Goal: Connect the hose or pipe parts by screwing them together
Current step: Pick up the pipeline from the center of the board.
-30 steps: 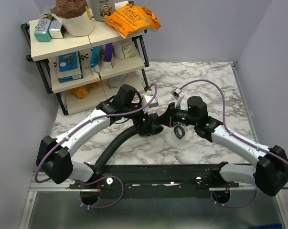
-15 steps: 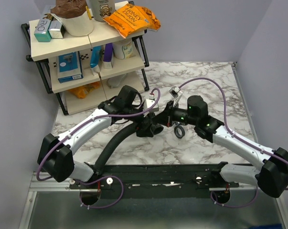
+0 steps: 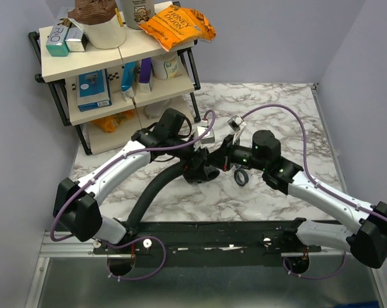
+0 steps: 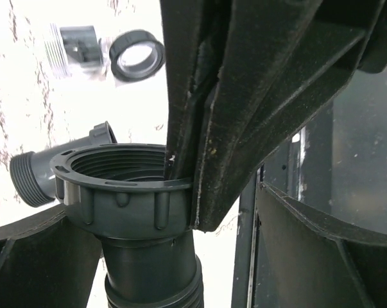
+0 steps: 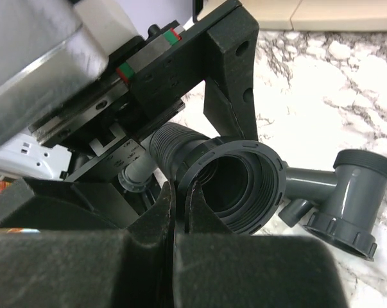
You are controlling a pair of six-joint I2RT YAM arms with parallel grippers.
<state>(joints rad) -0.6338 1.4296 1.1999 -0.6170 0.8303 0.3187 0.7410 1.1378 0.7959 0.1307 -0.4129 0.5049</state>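
Left claw (image 3: 198, 168) spread around dark grey threaded collar (image 4: 116, 192) of black ribbed flexible hose (image 3: 151, 196); right claw (image 5: 177, 189) pressed together at collar rim.

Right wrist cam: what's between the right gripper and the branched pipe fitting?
The hose's collar end, mouth open toward the camera, lies between the shut right gripper and the grey branched fitting. Seen in the right wrist view.

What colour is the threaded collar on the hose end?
The collar is dark grey. It shows best in the left wrist view.
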